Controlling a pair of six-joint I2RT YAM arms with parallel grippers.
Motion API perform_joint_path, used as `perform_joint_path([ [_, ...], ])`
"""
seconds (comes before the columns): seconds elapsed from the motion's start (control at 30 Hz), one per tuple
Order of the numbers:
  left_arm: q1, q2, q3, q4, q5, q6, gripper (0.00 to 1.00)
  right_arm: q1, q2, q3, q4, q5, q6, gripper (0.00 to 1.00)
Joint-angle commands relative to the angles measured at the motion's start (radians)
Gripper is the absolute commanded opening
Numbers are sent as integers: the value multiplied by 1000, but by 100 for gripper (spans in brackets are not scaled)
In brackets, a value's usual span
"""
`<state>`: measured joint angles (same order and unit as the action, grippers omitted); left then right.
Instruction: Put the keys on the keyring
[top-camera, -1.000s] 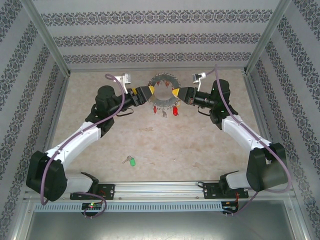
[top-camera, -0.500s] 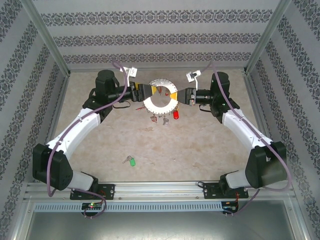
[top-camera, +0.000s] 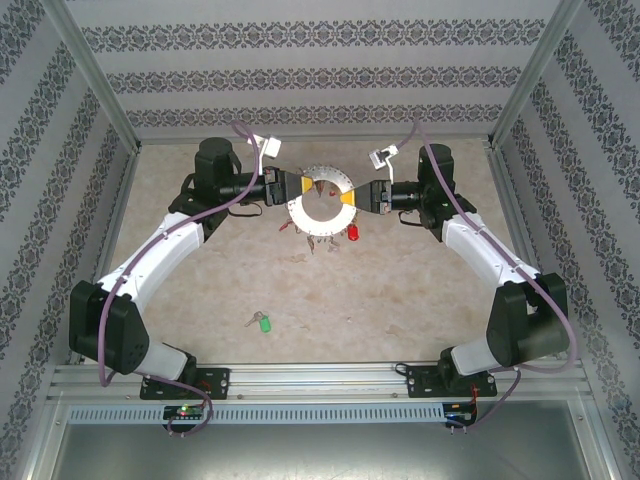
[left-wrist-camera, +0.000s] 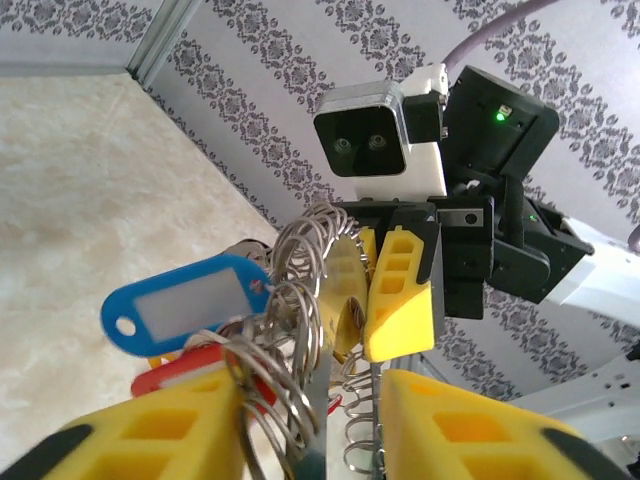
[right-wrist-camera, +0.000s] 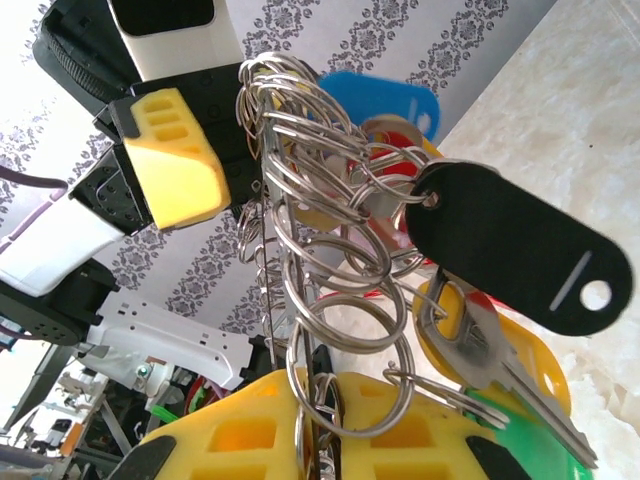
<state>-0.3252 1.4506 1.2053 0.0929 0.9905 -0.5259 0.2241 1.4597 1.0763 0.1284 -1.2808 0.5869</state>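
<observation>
While the left arm (top-camera: 160, 255) and right arm (top-camera: 492, 258) reach over the beige tabletop (top-camera: 400, 290) to its far middle, they carry the keyring (top-camera: 316, 218) between them, raised off the surface. Small rings and keys fringe it all round. The left hand (top-camera: 297, 186) has its yellow fingers closing on the keyring's left rim, with the bundle of small rings packed between them. The right hand (top-camera: 346, 199) is pinched tight on the opposite rim. Among the hanging tags, a black tag (right-wrist-camera: 515, 250) and a blue tag (left-wrist-camera: 185, 305) show up close, and a red tag (top-camera: 352, 232) dangles under the keyring's right side. A green-tagged key (top-camera: 261, 321) lies well apart on the tabletop, near the front, left of centre.
</observation>
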Motion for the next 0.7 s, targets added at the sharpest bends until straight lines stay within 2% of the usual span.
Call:
perform_joint_path([
  [0.0,6,9,42,6,45,10,26,-9,-7,52,-37,-26,-81,4],
  [0.13,7,9,35,28,33,-6,9,-13,-23,76,-164,22,-183,11],
  [0.23,6,5,13,84,16,-45,4,-21,-40,77,-199,64,-208,18],
  [0.3,7,-1,-12,151,-5,-89,0,-29,-55,70,-204,85,-212,17],
  [0.37,7,-4,-47,248,-23,-149,0,-39,-76,64,-213,125,-216,27],
  [0.43,6,-11,-84,333,-55,-207,0,-60,-113,46,-221,211,-216,39],
  [0.53,6,-24,-134,456,-115,-269,0,-102,-194,2,-229,401,-204,47],
  [0.63,5,-43,-204,615,-210,-338,0,-123,-296,-58,-223,575,-229,48],
  [0.67,4,-45,-234,689,-252,-364,0,-119,-333,-82,-206,611,-237,46],
])
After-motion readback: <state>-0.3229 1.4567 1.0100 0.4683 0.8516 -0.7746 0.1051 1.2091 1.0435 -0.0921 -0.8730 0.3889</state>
